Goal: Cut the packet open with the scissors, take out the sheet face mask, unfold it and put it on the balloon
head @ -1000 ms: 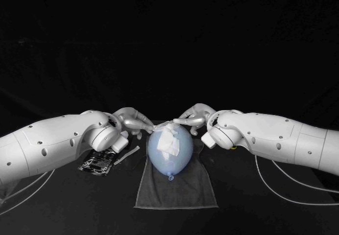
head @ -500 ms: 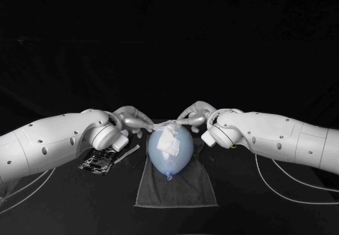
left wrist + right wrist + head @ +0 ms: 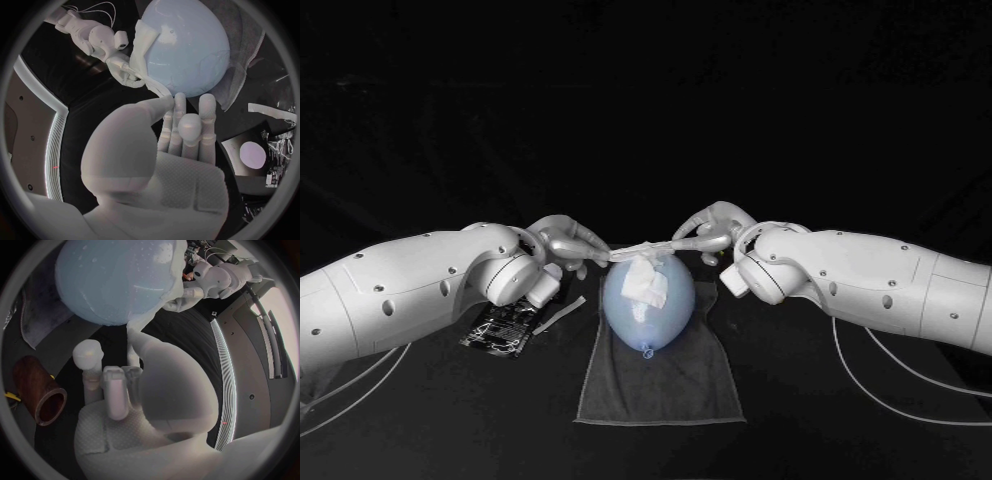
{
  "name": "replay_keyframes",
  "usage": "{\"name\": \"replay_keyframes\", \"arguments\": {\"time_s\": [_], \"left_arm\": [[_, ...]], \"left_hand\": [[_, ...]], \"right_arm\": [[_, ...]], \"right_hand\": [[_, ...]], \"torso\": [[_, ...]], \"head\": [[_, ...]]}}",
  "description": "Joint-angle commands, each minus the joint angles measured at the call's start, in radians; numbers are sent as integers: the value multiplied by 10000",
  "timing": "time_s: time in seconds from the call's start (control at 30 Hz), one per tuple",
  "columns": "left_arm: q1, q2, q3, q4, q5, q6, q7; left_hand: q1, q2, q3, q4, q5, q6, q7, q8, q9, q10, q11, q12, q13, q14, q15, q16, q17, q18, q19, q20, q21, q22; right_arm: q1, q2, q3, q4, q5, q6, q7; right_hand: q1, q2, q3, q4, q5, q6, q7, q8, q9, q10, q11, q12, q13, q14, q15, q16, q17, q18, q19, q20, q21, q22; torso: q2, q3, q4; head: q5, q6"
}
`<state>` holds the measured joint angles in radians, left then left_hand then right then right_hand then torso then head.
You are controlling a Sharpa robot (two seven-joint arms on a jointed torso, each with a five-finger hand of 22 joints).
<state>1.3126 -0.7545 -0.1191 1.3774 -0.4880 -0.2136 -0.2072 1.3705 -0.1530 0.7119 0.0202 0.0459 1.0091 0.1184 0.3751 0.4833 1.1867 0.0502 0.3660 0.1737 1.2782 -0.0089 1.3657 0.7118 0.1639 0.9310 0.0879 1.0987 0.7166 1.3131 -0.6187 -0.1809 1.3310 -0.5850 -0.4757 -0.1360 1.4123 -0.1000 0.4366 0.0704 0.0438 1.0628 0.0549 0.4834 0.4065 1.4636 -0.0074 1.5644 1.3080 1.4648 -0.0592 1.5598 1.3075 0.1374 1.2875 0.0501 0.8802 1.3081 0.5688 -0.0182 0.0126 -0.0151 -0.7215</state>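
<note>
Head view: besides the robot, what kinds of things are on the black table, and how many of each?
Pale blue balloon: 1
White sheet face mask: 1
Grey cloth: 1
Dark shiny packet: 1
Pale strip: 1
Total: 5

A black table [image 3: 646,120] carries a grey cloth [image 3: 661,385] spread flat at its centre, one short edge toward the robot. On the robot's left, just beside the cloth, lie a dark packet [image 3: 502,328] and a thin pale strip [image 3: 563,315]. White cables [image 3: 906,390] trail over the near surface, and a brown tube [image 3: 39,390] stands upright near the cloth.
</note>
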Motion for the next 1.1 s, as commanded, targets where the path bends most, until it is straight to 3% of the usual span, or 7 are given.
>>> {"name": "replay_keyframes", "arguments": {"time_s": [0.03,0.2,0.53,0.83,1.1], "left_arm": [[7,-7,20,-9,43,-285,299],[8,-5,30,-26,74,-418,475],[115,46,137,-35,77,-398,826],[382,91,279,3,-52,-194,1169],[685,11,426,112,-283,191,1653]], "left_hand": [[-9,71,76,0,34,91,29,73,117,66,17,71,10,81,-39,51,41,157,66,-4,71,24],[-10,69,83,-4,34,96,25,76,119,72,14,75,12,96,-41,59,69,155,78,-5,79,36],[-10,69,97,-11,35,102,19,80,122,79,9,80,14,118,-44,73,113,152,93,-7,92,51],[-9,69,104,-15,34,103,16,80,123,78,8,80,14,122,-45,76,117,152,96,-8,96,53],[-4,70,122,-25,34,98,14,77,123,70,7,77,13,133,-48,82,132,151,105,-10,105,62]], "right_arm": [[43,-132,23,92,-16,397,-22],[92,-253,33,147,-65,911,-140],[275,-331,48,252,-434,1196,-108],[433,-435,83,502,-706,544,187],[665,-699,208,775,-729,-257,532]], "right_hand": [[-145,8,67,9,50,-83,-2,40,10,1072,-75,64,2628,906,-60,36,2253,-123,8,-25,-39,958],[-191,-6,109,2,50,-108,-3,51,17,1070,-75,62,2625,888,-59,27,2210,-115,-17,-25,-86,946],[-222,-21,161,-20,52,-134,-5,64,26,1069,-77,60,2623,892,-58,28,2220,-117,-23,-25,-83,946],[-265,-34,317,-102,52,-124,-3,133,59,1072,-80,64,2628,948,-66,55,2356,-157,78,-31,161,1005],[-337,-49,498,-200,52,-119,-2,206,95,1072,-82,64,2628,997,-73,79,2474,-194,186,-39,391,1059]], "torso": [[7,1,-5],[6,2,1],[5,-2,1],[10,-5,3],[2,3,5]], "head": [[12,-21],[22,-21],[23,23],[14,62],[26,140]]}}
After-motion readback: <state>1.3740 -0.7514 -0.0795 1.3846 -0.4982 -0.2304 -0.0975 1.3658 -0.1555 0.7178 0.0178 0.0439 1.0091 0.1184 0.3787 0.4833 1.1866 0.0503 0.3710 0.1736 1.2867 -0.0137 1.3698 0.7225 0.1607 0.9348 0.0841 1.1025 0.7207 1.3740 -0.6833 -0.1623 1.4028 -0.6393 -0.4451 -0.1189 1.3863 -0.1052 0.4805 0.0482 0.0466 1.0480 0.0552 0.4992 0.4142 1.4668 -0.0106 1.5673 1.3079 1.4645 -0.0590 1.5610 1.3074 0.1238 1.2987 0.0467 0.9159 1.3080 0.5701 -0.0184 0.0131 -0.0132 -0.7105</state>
